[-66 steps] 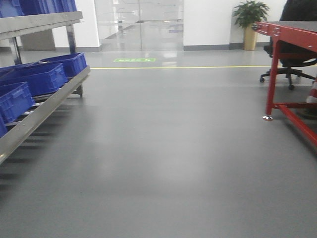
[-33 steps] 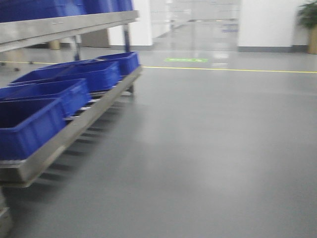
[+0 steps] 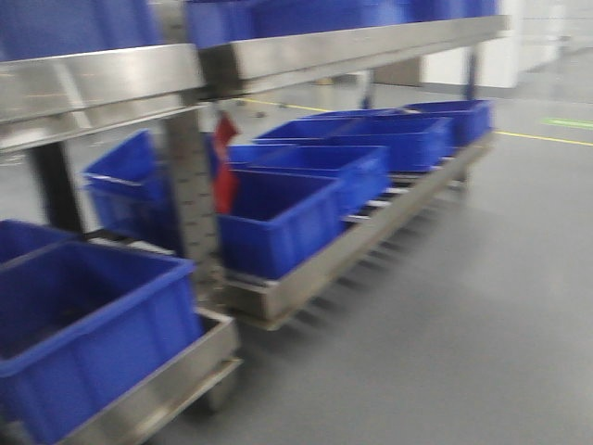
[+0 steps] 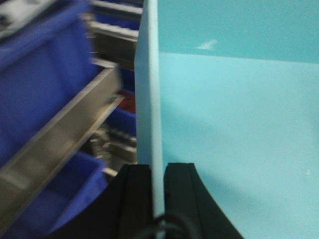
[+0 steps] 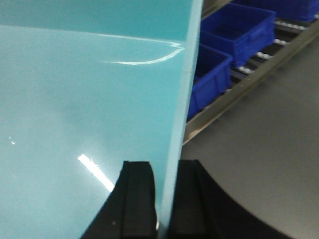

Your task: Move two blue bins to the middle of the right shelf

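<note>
Pale cyan plastic fills both wrist views: the light blue bin [image 4: 239,124] hangs between the two arms, off the rack. The left gripper [image 4: 158,172] is clamped on the bin's left wall, with one black finger on each face of the wall. The right gripper [image 5: 164,169] pinches the right wall the same way. Whether a second bin sits nested inside cannot be told. The front view is blurred. The rack stands on the left, its steel shelf [image 3: 352,42] resting on a grey upright [image 3: 190,195]. Dark blue bins [image 3: 278,218] line the bottom tier from near to far. Grey floor [image 3: 482,306] lies to the right.
</note>
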`<state>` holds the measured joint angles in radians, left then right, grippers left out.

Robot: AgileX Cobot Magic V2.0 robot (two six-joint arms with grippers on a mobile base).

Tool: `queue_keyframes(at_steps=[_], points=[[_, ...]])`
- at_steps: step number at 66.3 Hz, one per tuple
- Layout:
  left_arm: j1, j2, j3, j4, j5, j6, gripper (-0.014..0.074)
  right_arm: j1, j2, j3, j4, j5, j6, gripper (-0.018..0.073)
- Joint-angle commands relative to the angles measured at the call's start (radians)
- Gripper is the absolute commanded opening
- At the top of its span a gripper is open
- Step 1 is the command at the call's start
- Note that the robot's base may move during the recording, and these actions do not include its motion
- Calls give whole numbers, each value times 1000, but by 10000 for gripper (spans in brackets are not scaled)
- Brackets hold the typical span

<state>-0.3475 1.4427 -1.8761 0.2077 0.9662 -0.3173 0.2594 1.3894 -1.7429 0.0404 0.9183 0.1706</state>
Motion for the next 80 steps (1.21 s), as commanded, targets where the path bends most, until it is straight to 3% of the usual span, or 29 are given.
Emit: queue_keyframes(at_steps=[1,80], points=[[4,-13,-12,50,-50,1,-111,-6,-15,-11,-26,-11,-26,-166],[4,-13,-12,50,-50,1,-111,-6,-15,-11,-26,-13,-26,-166]])
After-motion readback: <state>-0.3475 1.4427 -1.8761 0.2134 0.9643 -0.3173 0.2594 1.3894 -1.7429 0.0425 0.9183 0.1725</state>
